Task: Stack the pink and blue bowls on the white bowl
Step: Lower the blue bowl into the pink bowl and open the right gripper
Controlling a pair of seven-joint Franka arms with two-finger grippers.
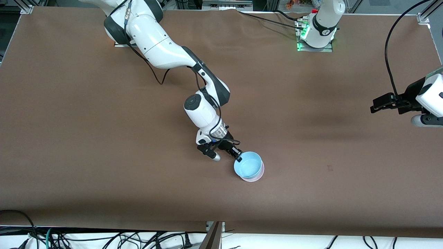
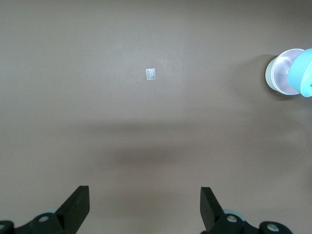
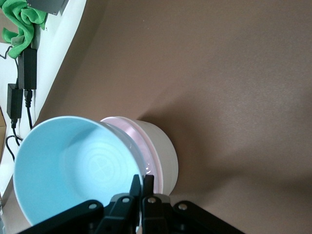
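The white bowl [image 3: 165, 146] stands on the brown table with the pale pink bowl [image 3: 140, 139] nested in it. My right gripper [image 3: 142, 184] is shut on the rim of the sky-blue bowl [image 3: 73, 165] and holds it tilted over the pink bowl, partly covering it. In the front view the blue bowl [image 1: 248, 164] sits over the pink rim [image 1: 259, 175], with the right gripper [image 1: 238, 158] at its edge; the white bowl is hidden there. The left wrist view shows the stack [image 2: 280, 73] from afar. My left gripper [image 2: 145, 204] is open and empty, waiting over the left arm's end of the table [image 1: 375, 105].
A small pale mark [image 2: 151, 74] lies on the table between the stack and the left arm's end, also in the front view [image 1: 330, 168]. Cables [image 1: 104, 238] run along the table's front edge. A green cloth [image 3: 19, 17] lies off the table.
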